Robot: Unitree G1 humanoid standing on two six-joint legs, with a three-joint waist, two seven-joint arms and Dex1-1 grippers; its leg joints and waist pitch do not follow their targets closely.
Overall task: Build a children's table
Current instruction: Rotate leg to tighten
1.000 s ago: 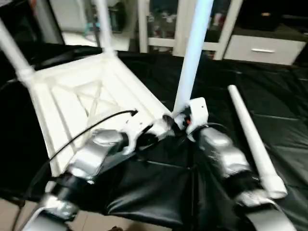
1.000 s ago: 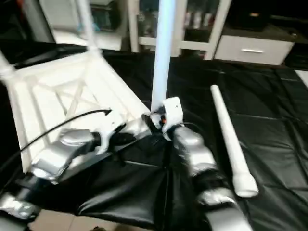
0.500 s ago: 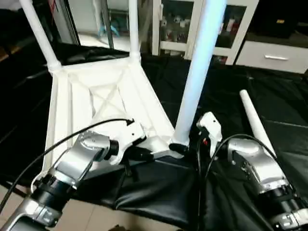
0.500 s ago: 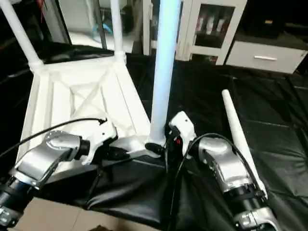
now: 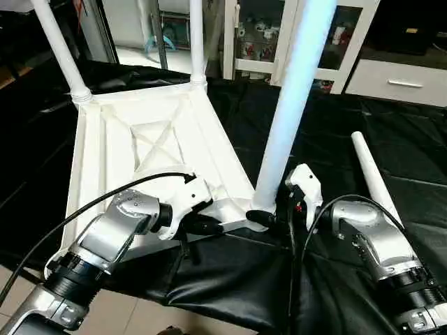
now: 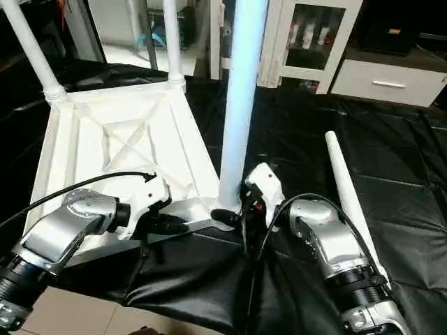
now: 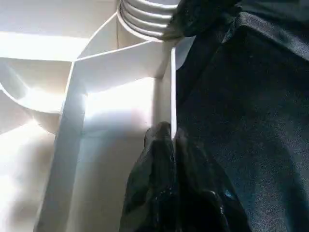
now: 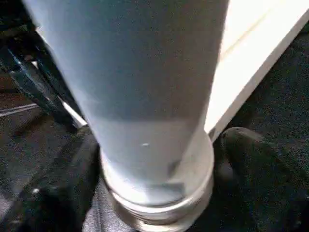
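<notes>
Upturned white children's table (image 5: 150, 150) lies on the black tabletop (image 5: 391, 150), three legs seated in corner sockets. Left tool (image 7: 166, 140) pinches its rim; right tool (image 5: 269, 220) spreads around the near leg (image 5: 293, 105). A spare leg (image 5: 374, 174) lies at three o'clock.

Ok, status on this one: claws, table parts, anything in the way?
Left claw shut on tabletop rim. Right claw open around the near leg, which stands in its corner socket. Spare leg lies loose on the black cover. Nothing blocking.

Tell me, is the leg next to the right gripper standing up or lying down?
Standing upright: the leg rises from the tabletop's near corner socket, right gripper at its base.
</notes>
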